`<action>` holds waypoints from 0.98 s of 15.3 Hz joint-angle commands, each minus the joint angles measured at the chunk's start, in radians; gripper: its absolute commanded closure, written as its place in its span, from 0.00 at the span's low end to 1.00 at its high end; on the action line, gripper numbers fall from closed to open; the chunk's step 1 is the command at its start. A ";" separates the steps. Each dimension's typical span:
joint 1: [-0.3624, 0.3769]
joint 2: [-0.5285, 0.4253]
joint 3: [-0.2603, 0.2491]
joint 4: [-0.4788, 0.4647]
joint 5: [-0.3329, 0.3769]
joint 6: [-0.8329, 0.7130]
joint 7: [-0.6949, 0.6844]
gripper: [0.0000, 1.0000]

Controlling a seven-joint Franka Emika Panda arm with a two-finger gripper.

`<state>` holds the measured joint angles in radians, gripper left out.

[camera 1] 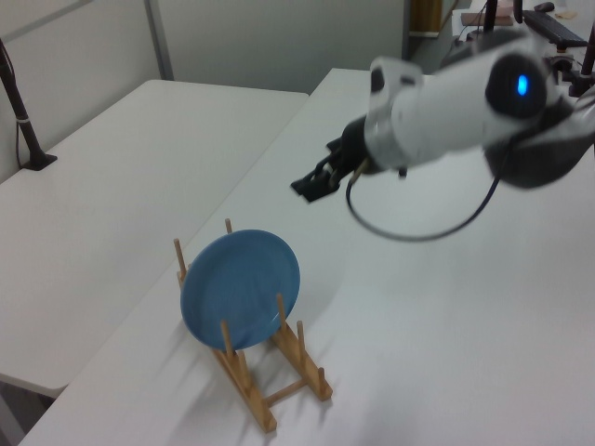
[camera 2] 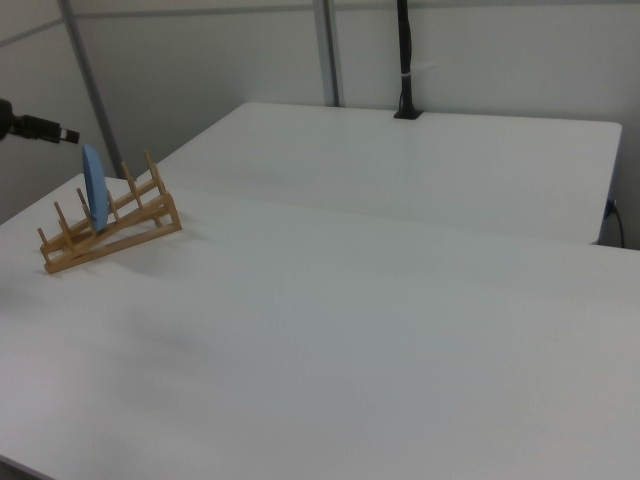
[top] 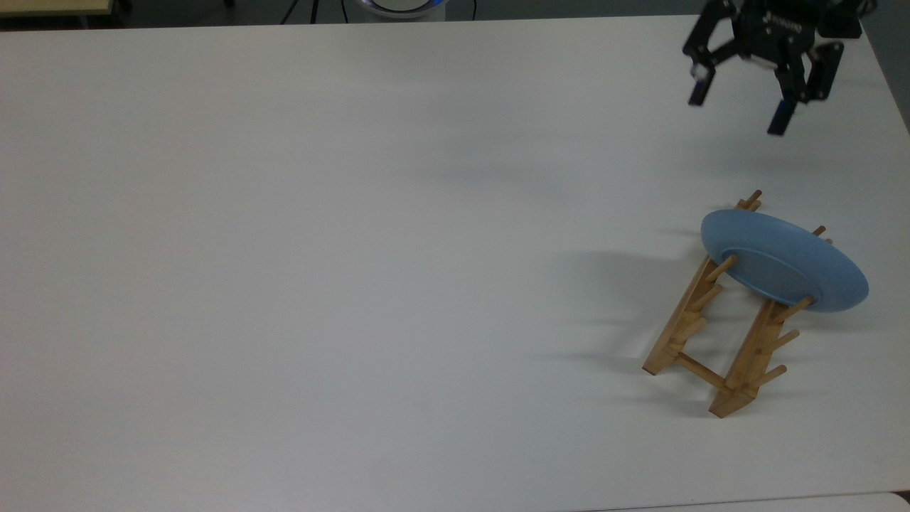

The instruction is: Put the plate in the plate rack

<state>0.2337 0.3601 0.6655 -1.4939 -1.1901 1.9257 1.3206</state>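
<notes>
I see the plate (top: 785,262) standing on its edge in the plate rack (top: 711,334), tucked between the wooden pegs near the rack's far end in the top view. It leans a little. In the right view it looks thin and almost straight up. The rack sits on the white table (top: 320,249).

My gripper (top: 739,110) is spread wide and holds nothing. It hangs in the air well apart from the plate, near the table's top edge in the top view.

I think the job is done. What could go wrong now? The plate is wider than the rack and only a few pegs hold it. If I swing the arm low over the rack, I could bump the plate's top rim, and it could tip over or roll out. A hard knock could push the light rack along the table too. So I want to stay high and away from it.
</notes>
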 commanded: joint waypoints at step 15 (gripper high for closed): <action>-0.332 -0.480 -0.470 -0.042 1.219 -0.507 -0.920 0.00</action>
<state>-0.1287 -0.0979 0.3084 -1.4933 -0.0150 1.4385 0.5768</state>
